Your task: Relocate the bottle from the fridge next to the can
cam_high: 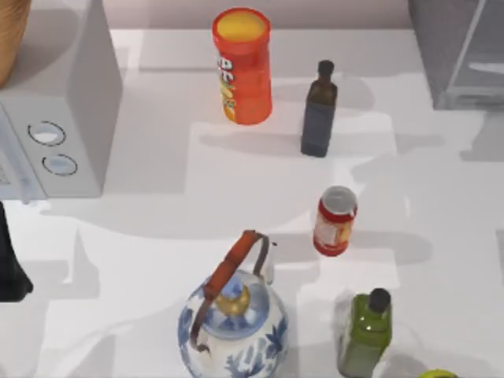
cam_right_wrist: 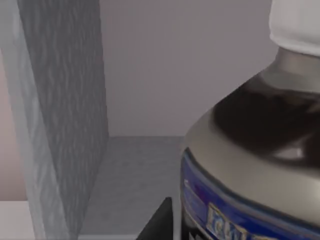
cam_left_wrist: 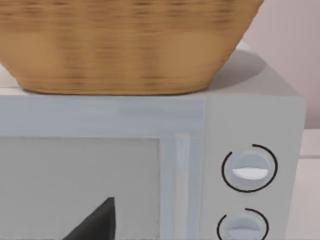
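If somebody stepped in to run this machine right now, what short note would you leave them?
Right gripper: reaching into the grey boxy fridge at the table's far right, close to the stout bottle with white cap and blue label band; grip cannot be told.
Left gripper: parked facing the pale box with two round dials, which carries a woven basket.
Small red can with silver top: standing mid-table, right of centre.
Done: the approach to the bottle.
Left: grasp the bottle, bring it out, stand it beside the can.
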